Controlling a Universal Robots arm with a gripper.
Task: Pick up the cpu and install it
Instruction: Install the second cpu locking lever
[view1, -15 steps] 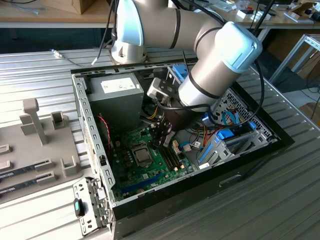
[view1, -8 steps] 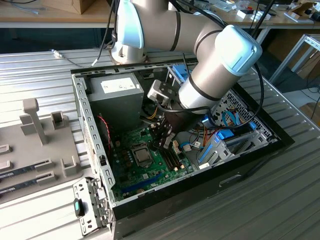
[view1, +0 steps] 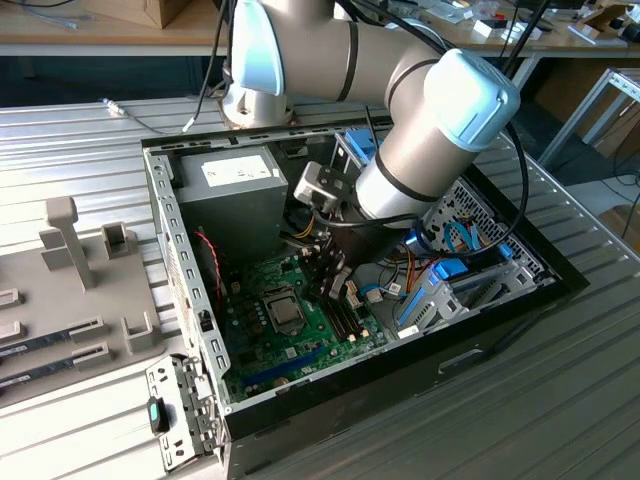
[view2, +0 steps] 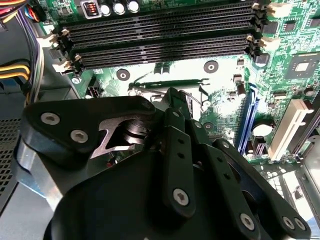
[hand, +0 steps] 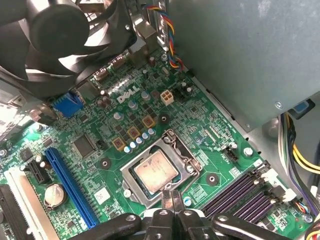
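1. on the exterior view's left, a grey fixture tray (view1: 70, 300) lies on the ribbed metal table (view1: 560, 400), beside the open computer case (view1: 190, 290).
2. inside the case the green motherboard (view1: 300, 335) lies flat, with the grey power supply (view1: 230, 195) behind it.
3. the cpu (hand: 156, 171) sits in its socket (hand: 162, 170) on the motherboard, silvery top up, framed by the metal bracket; in the exterior view it shows at (view1: 284, 312).
4. the gripper (hand: 172, 200) hangs low above the board, just beside the socket's edge, its black fingers (hand: 162, 222) pressed close together with nothing seen between them.
5. the dark memory slots (view2: 160, 37) run just beyond the gripper.
6. further to the exterior view's right, the robot arm (view1: 430, 140) reaches down over blue drive brackets (view1: 440, 285).
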